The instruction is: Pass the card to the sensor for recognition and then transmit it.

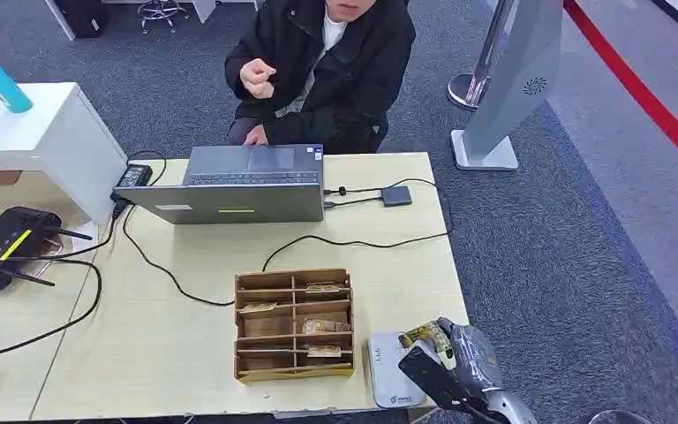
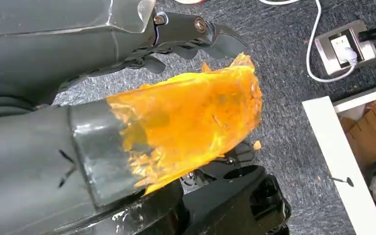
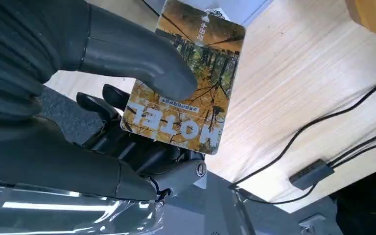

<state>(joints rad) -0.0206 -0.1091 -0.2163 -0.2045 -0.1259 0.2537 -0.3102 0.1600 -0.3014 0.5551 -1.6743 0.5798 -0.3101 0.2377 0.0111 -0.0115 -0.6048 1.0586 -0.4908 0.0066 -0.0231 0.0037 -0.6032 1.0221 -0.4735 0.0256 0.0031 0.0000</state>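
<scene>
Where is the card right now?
The hotel card is pinched in the robot's right hand, held over the white sensor at the table's near right corner, beside the wooden card box.

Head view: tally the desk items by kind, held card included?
Grey open laptop: 1
Brown wooden compartment organizer: 1
White flat card sensor: 1
Yellow autumn-print card, held by the right hand: 1
Black router with antennas: 1
Small dark adapter box: 1
Total: 6

Pale wooden table (image 1: pixel 185 353) carries laptop (image 1: pixel 238 184), wooden organizer (image 1: pixel 293 325), white sensor (image 1: pixel 390 382).
</scene>
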